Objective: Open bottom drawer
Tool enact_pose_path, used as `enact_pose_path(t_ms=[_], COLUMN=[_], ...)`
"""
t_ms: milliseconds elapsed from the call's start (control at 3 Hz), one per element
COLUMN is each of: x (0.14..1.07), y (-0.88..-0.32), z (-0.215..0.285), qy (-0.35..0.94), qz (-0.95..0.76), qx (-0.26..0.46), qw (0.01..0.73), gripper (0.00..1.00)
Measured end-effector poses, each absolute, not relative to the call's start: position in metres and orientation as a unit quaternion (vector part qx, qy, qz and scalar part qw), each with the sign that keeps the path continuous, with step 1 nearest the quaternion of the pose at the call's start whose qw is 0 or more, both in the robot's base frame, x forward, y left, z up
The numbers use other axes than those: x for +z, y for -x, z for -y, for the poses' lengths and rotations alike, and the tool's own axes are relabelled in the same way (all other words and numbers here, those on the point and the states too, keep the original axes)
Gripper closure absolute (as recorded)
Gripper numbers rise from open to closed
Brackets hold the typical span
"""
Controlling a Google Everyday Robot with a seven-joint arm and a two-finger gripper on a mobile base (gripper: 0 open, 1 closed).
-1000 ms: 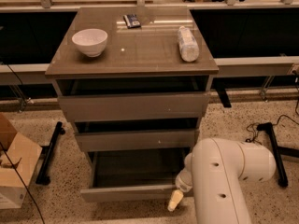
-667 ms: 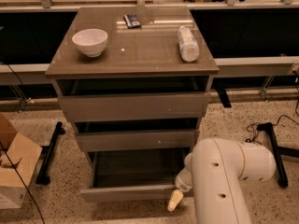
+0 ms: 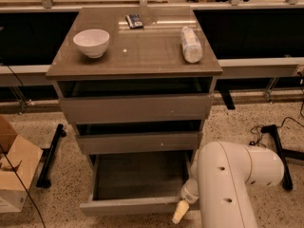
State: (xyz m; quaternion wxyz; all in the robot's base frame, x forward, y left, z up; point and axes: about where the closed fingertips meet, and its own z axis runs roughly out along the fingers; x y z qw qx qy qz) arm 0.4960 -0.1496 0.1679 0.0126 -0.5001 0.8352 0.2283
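The bottom drawer of the grey-brown cabinet is pulled out, and its shallow grey tray shows from above with nothing in it. Its flat front panel runs along the lower edge of the view. The gripper is at the right end of that front panel, low in the view, with a cream fingertip showing just below the panel's edge. The white arm hides the drawer's right corner and the rest of the gripper. The top drawer front and middle drawer front stand slightly out.
On the cabinet top sit a white bowl, a lying plastic bottle and a small dark packet. A cardboard box stands on the floor at left. Black stand feet and cables lie on both sides.
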Motion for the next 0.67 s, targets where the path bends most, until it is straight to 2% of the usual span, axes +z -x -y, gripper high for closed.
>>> enact_pose_path(t_ms=[333, 667], x=[0.1661, 0.1661], y=[-0.4573, -0.4573], z=[0.1613, 0.1613], qy=[0.469, 0.469], qz=[-0.849, -0.849], qx=[0.241, 0.241], qw=[-0.035, -0.035], gripper=[0.0, 0.0])
